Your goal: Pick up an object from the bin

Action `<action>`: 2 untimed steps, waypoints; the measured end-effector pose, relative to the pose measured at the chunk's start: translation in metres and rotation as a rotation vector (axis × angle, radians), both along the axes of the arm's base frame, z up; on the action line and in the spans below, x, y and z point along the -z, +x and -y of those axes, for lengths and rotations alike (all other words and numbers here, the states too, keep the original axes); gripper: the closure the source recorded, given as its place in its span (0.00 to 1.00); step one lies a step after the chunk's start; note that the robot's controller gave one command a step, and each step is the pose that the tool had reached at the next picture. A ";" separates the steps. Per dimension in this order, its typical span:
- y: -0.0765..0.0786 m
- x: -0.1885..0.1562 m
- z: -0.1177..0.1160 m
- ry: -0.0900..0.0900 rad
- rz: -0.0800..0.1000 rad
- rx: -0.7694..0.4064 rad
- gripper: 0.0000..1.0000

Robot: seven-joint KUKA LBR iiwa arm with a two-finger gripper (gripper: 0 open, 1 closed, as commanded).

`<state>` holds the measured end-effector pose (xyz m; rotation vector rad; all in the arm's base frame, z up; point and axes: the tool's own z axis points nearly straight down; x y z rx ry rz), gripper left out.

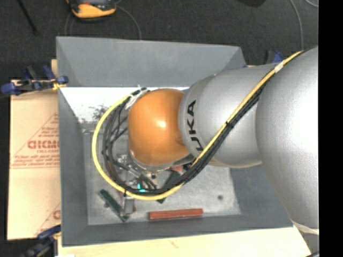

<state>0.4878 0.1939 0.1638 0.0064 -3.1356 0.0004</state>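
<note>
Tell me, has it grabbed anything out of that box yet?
Not visibly. Done: the arm is down inside the bin. In hand: its orange wrist hangs close by a dark green thing near the view's lower left. Left: gripping and lifting; that thing and a red-brown bar both lie on the floor.
</note>
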 end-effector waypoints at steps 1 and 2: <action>0.002 -0.004 0.001 0.002 0.008 0.004 0.00; -0.002 0.046 0.007 0.003 0.012 0.082 0.00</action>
